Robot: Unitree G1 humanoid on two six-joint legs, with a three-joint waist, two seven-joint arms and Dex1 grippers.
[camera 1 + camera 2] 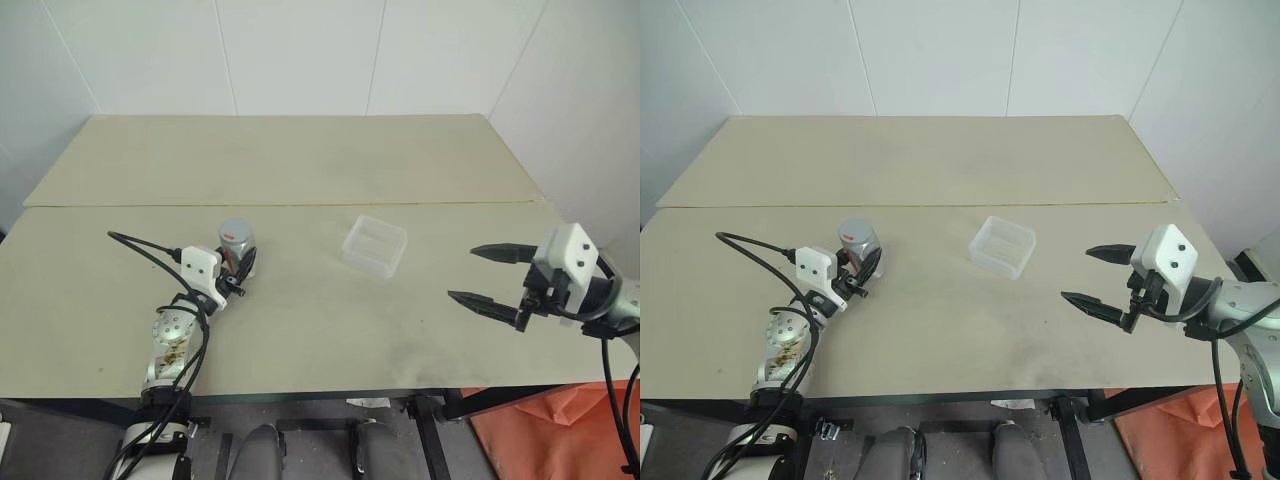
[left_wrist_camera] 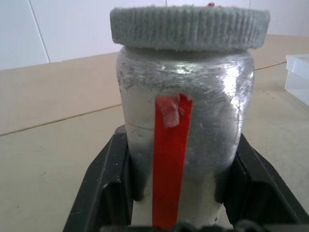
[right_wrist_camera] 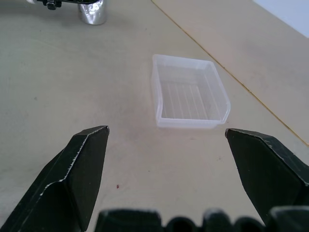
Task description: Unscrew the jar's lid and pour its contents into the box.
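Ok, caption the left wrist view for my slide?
Left gripper fingers clamp the silvery jar, its grey lid still screwed on.

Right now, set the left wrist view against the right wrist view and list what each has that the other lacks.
Left wrist view alone: the lid still screwed on, the strip of red tape down the jar's side, and the left gripper shut on the jar.

Right wrist view alone: the open right gripper and the whole empty box.

Both: the jar, the box's edge and the tabletop.
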